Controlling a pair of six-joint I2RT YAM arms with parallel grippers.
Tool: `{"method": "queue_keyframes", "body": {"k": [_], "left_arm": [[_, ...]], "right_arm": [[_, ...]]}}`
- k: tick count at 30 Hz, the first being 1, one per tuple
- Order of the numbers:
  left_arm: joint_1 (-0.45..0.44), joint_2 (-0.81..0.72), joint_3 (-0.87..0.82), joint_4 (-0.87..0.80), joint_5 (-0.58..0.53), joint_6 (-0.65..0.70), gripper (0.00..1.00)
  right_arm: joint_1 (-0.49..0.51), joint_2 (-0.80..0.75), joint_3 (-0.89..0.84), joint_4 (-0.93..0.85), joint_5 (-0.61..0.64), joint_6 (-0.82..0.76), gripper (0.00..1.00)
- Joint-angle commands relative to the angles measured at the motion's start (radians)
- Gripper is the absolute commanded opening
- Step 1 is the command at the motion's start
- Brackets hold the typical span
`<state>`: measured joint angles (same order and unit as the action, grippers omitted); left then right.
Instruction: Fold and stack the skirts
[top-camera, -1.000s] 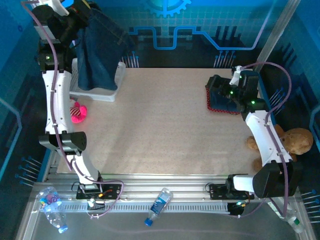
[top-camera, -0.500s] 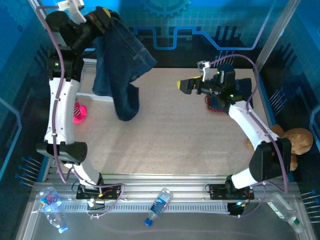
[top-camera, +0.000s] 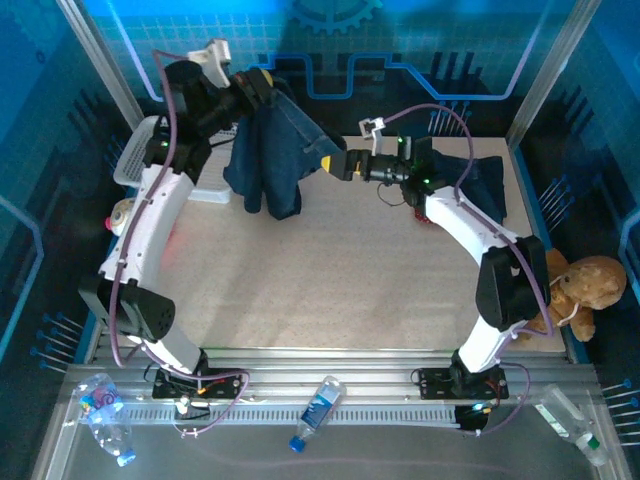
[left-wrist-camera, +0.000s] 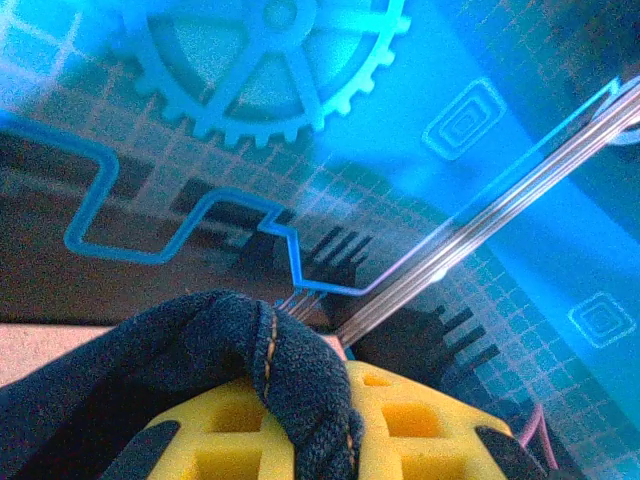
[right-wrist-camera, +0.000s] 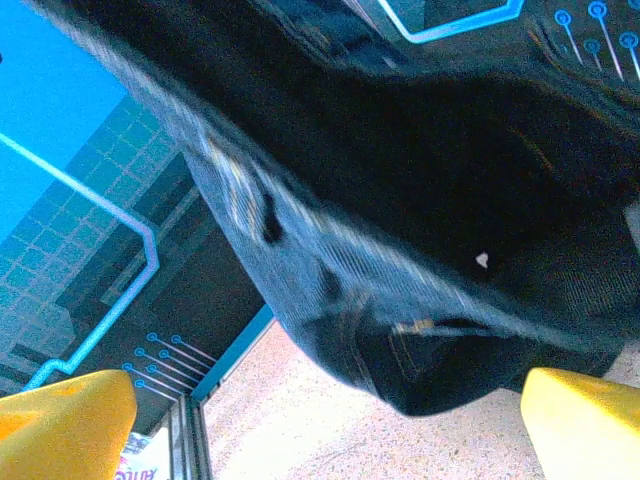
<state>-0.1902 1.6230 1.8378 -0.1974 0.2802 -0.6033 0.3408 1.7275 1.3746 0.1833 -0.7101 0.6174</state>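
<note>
A dark blue denim skirt (top-camera: 268, 160) hangs above the back left of the table. My left gripper (top-camera: 258, 88) is shut on its top edge. In the left wrist view a stitched denim fold (left-wrist-camera: 290, 380) is pinched between the yellow fingers (left-wrist-camera: 420, 430). My right gripper (top-camera: 330, 162) is stretched out to the left, open, right beside the skirt's hanging right edge. In the right wrist view the denim skirt (right-wrist-camera: 400, 300) hangs just ahead of the spread yellow fingertips (right-wrist-camera: 575, 420), with nothing between them. More dark blue fabric (top-camera: 478, 182) lies at the back right of the table.
A white mesh basket (top-camera: 135, 160) stands at the back left, with a pink-and-white plush toy (top-camera: 120, 212) beside it. A brown teddy bear (top-camera: 582, 285) sits off the table's right edge. Plastic bottles (top-camera: 318, 408) lie on the rail in front.
My left arm has swung the denim skirt rightward and lower over the table. My right arm has left the fabric at the back right and reached left to the skirt's edge.
</note>
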Motion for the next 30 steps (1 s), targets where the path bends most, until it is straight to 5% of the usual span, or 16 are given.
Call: {"method": "queue_keyframes", "body": {"k": [1, 11, 15, 18, 23, 28, 30], "left_arm": [[-0.047, -0.041, -0.035, 0.081, -0.042, 0.011, 0.0], [-0.121, -0.041, -0.226, 0.144, -0.098, -0.065, 0.0], [-0.121, -0.039, -0.238, 0.091, -0.173, -0.044, 0.0], [-0.12, -0.04, -0.191, 0.038, -0.244, 0.037, 0.0], [-0.1, -0.033, -0.025, -0.028, -0.352, 0.237, 0.0], [-0.106, -0.05, 0.078, -0.072, -0.377, 0.4, 0.0], [-0.137, -0.081, 0.027, -0.058, -0.395, 0.446, 0.0]], "right_arm": [[0.019, 0.035, 0.021, 0.051, 0.034, 0.048, 1.0], [0.036, 0.189, 0.066, 0.081, 0.097, 0.085, 0.95], [0.062, 0.231, 0.153, -0.034, 0.07, -0.086, 0.41], [0.05, 0.242, 0.242, -0.129, 0.077, -0.233, 0.16], [0.013, 0.398, 0.765, -0.537, 0.028, -0.594, 0.0], [0.005, 0.644, 1.452, -0.974, 0.105, -0.929, 0.0], [-0.006, 0.642, 1.487, -1.039, 0.108, -1.046, 0.0]]}}
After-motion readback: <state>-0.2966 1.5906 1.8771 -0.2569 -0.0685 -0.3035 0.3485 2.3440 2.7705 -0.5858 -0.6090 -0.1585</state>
